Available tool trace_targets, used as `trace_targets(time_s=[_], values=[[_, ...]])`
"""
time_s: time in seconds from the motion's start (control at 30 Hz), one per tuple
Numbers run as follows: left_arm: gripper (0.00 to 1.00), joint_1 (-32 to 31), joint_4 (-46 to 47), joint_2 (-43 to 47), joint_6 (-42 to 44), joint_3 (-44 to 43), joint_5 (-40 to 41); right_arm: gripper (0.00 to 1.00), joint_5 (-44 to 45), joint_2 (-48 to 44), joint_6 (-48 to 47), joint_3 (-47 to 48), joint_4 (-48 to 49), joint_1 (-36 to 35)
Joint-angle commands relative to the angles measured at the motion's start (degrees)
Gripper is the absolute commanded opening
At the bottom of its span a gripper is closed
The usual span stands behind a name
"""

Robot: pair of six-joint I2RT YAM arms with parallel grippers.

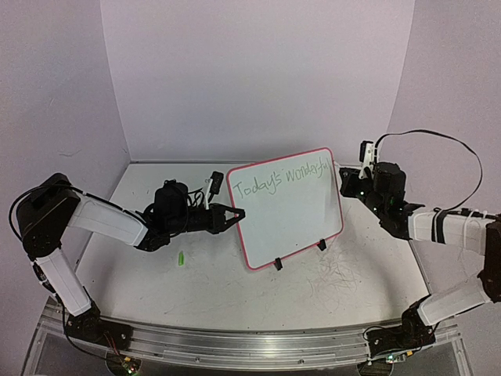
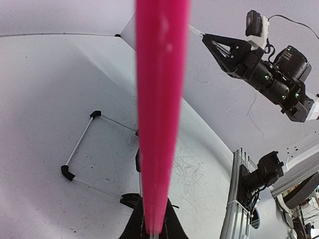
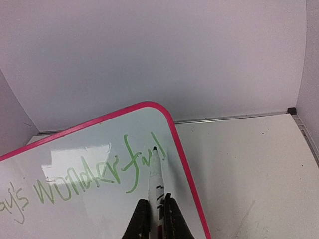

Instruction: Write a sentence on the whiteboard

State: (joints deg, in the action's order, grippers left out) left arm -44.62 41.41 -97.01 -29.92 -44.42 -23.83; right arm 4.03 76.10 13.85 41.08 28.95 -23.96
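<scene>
counter [image 1: 196, 282], grey and scribbled, carries the whiteboard [image 1: 290, 211], which stands tilted on black clip feet near its middle. left end effector [image 1: 227, 214] is pressed onto the board's pink left rim, steadying it. right end effector [image 3: 155, 219] pinches a white marker [image 3: 155, 174], its tip at the final "l" by the top right corner. the sentence [image 1: 282, 182], in green, reads "today's wonderful". judged: writing largely done, the line having reached the rim; any further words must go below. small green cap-like piece [image 1: 181, 258] lies apart.
</scene>
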Motion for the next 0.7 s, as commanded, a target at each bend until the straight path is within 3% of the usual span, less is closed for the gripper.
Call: trace_targets(time_s=[0.0, 0.67], values=[[0.00, 0.1, 0.2, 3.0, 0.7, 0.7, -1.0, 0.00, 0.6, 0.4, 0.2, 0.1, 0.0, 0.5], [0.00, 0.1, 0.2, 2.7, 0.8, 0.6, -0.9, 0.00, 0.0, 5.9, 0.0, 3.8, 2.6, 1.2]])
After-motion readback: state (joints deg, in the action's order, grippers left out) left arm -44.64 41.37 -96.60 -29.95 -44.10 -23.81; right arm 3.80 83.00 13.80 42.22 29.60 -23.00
